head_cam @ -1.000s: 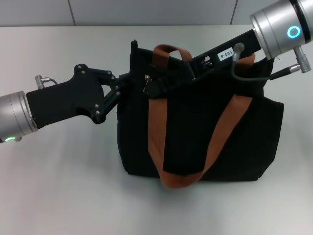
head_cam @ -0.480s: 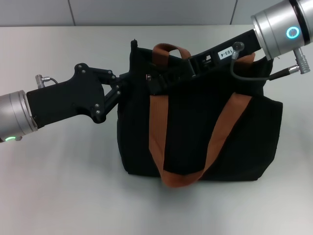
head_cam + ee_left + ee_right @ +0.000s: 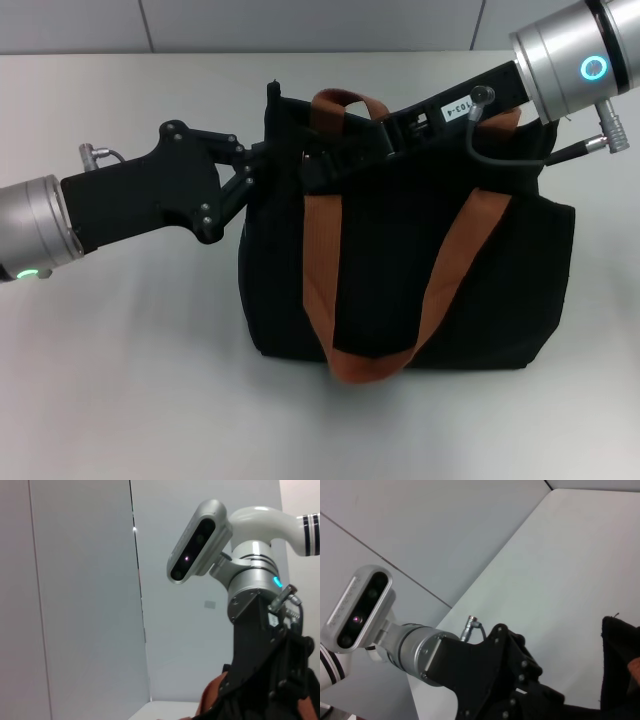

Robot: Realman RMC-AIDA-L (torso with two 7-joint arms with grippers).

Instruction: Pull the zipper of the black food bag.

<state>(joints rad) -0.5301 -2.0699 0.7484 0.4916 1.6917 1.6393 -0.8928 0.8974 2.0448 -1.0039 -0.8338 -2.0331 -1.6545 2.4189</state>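
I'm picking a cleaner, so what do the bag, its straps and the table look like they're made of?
Bag: matte black woven fabric, probably canvas or nylon; it sags and creases softly.
Straps: orange-brown webbing, flat and band-like, likely cotton or nylon.
Table: smooth pale surface with a dull sheen, possibly laminate.

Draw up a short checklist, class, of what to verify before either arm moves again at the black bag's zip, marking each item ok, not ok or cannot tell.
1. Large black fabric food bag with orange-brown webbing straps stands upright on the white table: ok.
2. Left pincer is at the bag's top left corner: ok.
3. Right pincer reaches across the bag's top edge to the zip track: ok.
4. Small silver zipper slider in sight: not ok, the right pincer covers that spot.
5. Right pincer has hold of the pull tab: cannot tell.
6. Orange-brown front strap lies clear of the zip track: cannot tell.
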